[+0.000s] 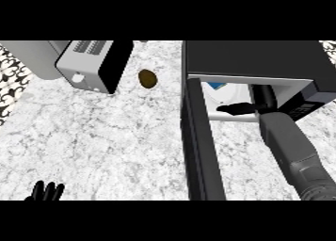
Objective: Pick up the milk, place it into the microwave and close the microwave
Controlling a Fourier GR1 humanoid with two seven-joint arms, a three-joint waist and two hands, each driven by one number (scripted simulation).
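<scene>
on the speckled grey stone counter (pixel 94 136), the black box-shaped microwave (pixel 257 59) stands with its door (pixel 200 146) swung open; the robot's right hand (pixel 238 109) reaches inside, fingers curled beside the white-and-blue milk carton (pixel 219 90); the left hand (pixel 46 192) rests spread at the lower edge.

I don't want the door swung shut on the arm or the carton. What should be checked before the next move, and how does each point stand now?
1. Milk inside the microwave: ok, a white and blue carton shows in the opening.
2. Milk standing steady on the floor of the microwave: cannot tell, mostly hidden.
3. Right hand off the milk: cannot tell, it lies right beside the carton.
4. Right hand and forearm out of the opening: not ok, both reach inside.
5. Door ready to swing: ok, it stands wide open toward the robot.
6. Left hand out of the way: ok, resting open at the lower left edge.
</scene>
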